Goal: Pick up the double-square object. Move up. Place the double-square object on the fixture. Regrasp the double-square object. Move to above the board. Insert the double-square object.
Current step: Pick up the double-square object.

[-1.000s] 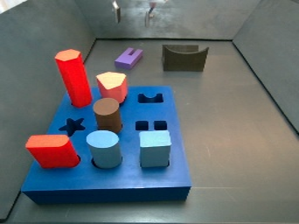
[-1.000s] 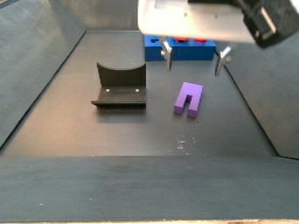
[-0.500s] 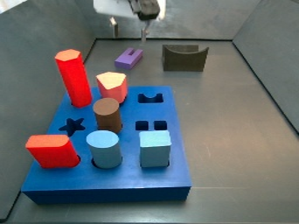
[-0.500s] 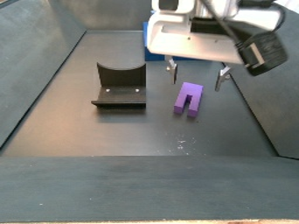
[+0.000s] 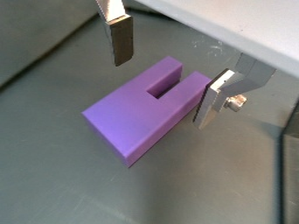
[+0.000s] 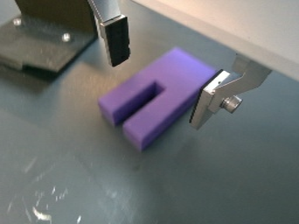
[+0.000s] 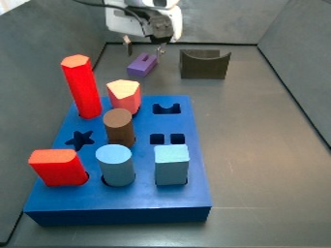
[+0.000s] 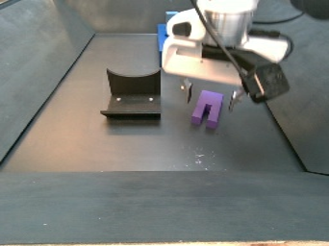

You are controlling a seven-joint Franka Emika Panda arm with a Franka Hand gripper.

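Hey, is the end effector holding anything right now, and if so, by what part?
Nothing is held. The end effector is open, its fingers straddling the purple double-square object, which lies on the floor; both pads stand clear of its sides in both wrist views.

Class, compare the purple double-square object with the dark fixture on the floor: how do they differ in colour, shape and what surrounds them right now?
The double-square object is purple; the fixture is dark olive-grey. The double-square object is a block with a narrow slot, while the fixture has a wide curved notch. The end effector straddles the double-square object, fingers open on either side; nothing surrounds the fixture. Both rest on the dark floor, away from the blue board.
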